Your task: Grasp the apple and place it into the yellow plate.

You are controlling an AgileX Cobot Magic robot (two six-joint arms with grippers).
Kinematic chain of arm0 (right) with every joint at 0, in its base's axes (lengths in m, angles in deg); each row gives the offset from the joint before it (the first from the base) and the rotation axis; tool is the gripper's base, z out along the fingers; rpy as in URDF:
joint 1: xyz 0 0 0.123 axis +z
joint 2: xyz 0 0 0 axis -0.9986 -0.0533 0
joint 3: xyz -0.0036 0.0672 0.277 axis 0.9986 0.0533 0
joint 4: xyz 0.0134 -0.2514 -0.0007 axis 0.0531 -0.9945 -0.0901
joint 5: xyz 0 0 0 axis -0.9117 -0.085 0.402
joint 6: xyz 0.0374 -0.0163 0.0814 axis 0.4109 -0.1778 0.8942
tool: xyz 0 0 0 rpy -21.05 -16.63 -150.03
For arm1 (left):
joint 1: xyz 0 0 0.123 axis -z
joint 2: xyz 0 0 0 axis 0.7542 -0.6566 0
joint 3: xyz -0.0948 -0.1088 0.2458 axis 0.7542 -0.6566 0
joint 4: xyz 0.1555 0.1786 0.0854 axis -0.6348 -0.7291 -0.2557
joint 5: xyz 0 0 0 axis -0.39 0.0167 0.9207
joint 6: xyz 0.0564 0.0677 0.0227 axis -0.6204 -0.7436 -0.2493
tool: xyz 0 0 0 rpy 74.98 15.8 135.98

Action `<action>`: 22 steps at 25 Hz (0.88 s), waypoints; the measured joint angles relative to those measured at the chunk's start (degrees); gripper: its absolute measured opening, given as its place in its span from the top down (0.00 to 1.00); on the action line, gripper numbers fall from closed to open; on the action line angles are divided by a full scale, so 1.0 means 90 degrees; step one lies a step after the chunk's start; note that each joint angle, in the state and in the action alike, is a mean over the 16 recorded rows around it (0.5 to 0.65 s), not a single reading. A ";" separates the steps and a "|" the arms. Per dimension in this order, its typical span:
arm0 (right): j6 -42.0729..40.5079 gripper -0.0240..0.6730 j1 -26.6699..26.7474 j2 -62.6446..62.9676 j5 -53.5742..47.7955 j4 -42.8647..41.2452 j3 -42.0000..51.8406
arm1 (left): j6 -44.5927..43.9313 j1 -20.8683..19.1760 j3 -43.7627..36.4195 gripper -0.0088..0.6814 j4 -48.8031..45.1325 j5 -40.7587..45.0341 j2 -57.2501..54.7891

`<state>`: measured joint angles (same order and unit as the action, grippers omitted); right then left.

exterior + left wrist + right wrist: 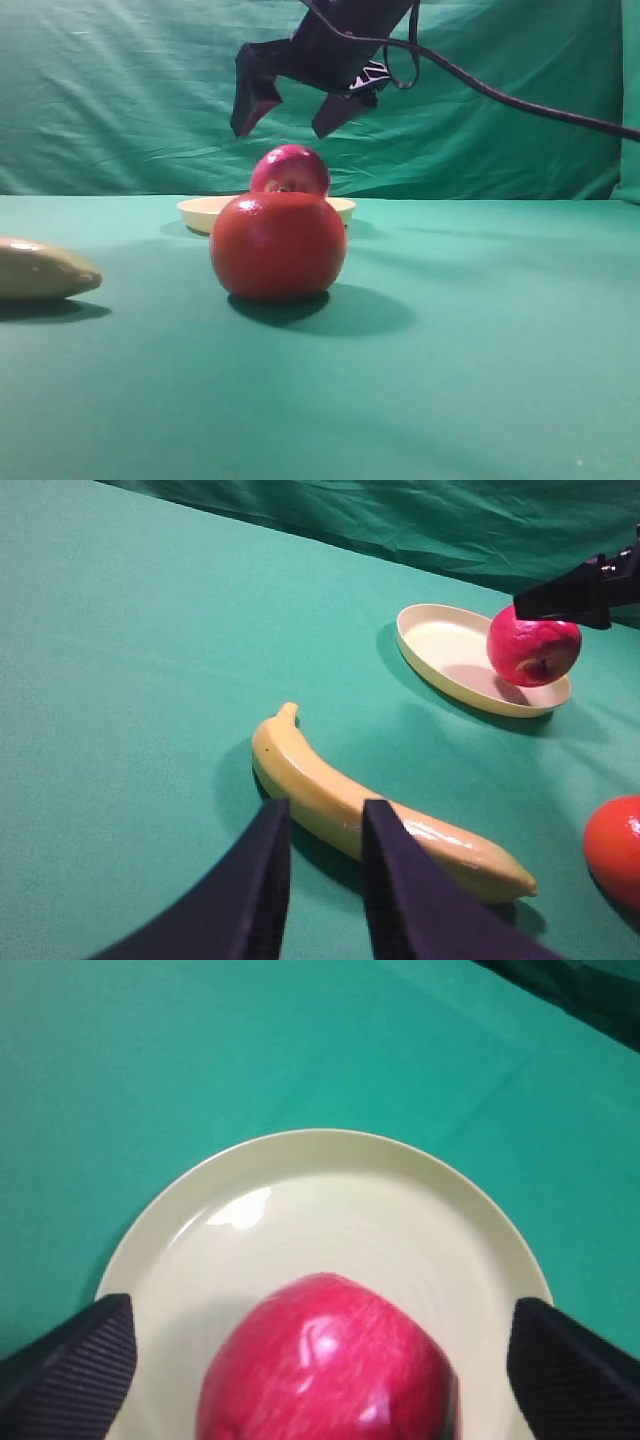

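Green cloth table, green backdrop. One apple resting in one yellow plate; one orange-red fruit; one banana. Right gripper spread above the apple; left gripper slightly parted, empty.

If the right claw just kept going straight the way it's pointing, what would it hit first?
Most likely the apple. The right claw is open and points down, with the apple between its fingers and the yellow plate underneath. How far above it the fingers are is unclear.
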<state>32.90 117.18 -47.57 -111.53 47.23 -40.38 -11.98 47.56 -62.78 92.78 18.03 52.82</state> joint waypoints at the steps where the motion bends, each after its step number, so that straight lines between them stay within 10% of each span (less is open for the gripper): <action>1: 0.0031 0.36 -0.0015 0.0138 -0.0159 -0.0046 -0.0001 | 0.0000 0.0000 0.0000 0.76 0.0000 0.0000 0.0000; 12: 0.0926 0.91 -0.0397 0.1766 -0.1998 -0.0399 0.0382 | 0.0000 0.0000 0.0000 0.76 0.0000 0.0000 0.0000; 22: 0.1600 0.97 -0.0594 0.3746 -0.1346 -0.0492 0.2671 | 0.0000 0.0000 0.0000 0.76 0.0000 0.0000 0.0000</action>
<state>47.31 111.84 -13.86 -123.65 42.80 -16.35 -11.98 47.56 -62.78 92.78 18.03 52.82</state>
